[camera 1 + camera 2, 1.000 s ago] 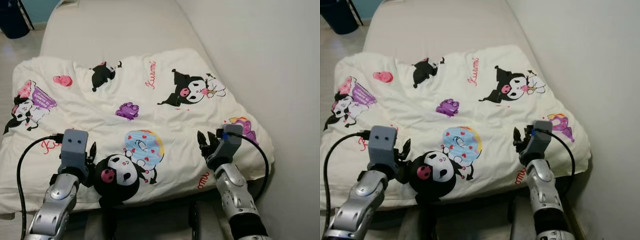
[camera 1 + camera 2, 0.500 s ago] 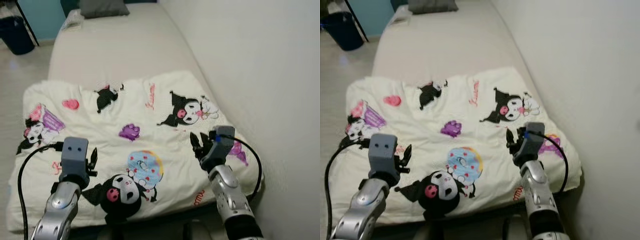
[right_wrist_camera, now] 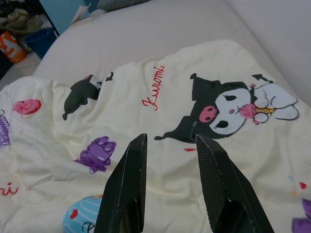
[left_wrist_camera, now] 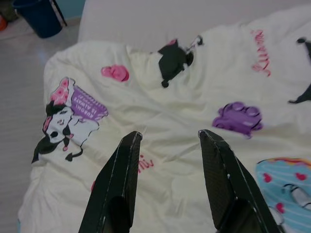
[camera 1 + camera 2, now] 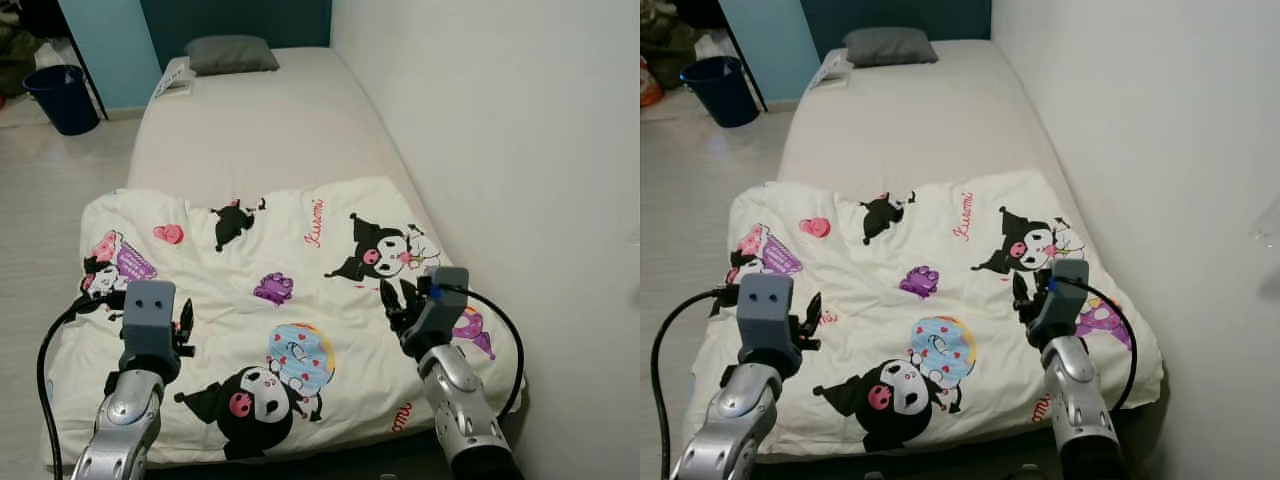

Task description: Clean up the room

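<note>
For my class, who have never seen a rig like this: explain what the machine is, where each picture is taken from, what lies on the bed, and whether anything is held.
This is a humanoid robot with two silver arms, each ending in a gripper of two black fingers. Two pictures come from a camera on its head, looking down at a bed. The other two come from cameras on its wrists, looking along the fingers. On the bed lies a cream duvet printed with cartoon figures, covering the near half. A grey pillow sits at the far end. A blue bin stands on the floor. The left gripper and right gripper hover open over the duvet, holding nothing.
</note>
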You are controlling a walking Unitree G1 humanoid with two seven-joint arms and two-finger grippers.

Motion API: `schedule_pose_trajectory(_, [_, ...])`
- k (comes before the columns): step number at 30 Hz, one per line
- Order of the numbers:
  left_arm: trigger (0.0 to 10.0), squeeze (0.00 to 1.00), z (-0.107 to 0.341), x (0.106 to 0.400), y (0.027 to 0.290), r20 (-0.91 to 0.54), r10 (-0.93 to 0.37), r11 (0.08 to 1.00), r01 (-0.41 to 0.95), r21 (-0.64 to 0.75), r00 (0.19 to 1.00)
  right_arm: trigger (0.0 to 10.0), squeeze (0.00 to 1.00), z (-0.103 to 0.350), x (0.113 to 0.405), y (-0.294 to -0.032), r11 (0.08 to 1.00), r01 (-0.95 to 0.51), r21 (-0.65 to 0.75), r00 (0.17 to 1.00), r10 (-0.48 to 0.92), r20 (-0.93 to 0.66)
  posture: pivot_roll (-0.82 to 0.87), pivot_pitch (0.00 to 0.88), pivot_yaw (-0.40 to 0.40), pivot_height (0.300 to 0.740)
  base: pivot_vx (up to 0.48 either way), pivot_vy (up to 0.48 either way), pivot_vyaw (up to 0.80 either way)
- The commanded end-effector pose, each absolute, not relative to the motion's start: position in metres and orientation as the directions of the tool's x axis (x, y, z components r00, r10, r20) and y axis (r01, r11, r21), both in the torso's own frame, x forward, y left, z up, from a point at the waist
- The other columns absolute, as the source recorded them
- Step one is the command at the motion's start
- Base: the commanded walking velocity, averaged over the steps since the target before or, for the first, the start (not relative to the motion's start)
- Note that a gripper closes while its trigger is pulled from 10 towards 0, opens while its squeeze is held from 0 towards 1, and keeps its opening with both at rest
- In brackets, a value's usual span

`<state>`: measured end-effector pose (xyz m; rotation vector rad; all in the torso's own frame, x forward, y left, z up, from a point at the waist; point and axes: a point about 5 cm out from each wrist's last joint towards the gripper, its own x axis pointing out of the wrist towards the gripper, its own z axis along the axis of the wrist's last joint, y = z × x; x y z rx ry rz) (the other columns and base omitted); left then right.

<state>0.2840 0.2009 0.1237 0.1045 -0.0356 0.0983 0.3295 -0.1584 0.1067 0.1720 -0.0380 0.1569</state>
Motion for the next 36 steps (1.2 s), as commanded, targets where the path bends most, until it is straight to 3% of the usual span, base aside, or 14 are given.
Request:
schedule_pose_trajectory(1, [10.0,0.0,0.116,0.281,0.202,0.02,0.096,0.99,-0.098,0.101,0.995,10.0,0.0,0.103,0.327,-0.16,0.971,-0.157,0.182,0.987,0.152,0.046,-0.02,0.11,-0.002,0.67,0.0,0.0,0.0])
schedule_pose_trajectory(21, [10.0,0.0,0.112,0.282,0.207,0.035,0.175,0.979,-0.178,0.096,0.984,10.0,0.0,0.108,0.33,-0.155,0.964,-0.218,0.155,0.976,0.212,0.055,-0.03,0.09,-0.02,0.74,0.0,0.0,0.0])
schedule_pose_trajectory(36, [10.0,0.0,0.091,0.27,0.2,-0.029,0.093,0.987,-0.088,0.134,0.995,10.0,0.0,0.083,0.323,-0.155,0.973,-0.173,0.155,0.983,0.18,-0.038,-0.02,0.087,-0.029,0.74,0.0,0.0,0.0])
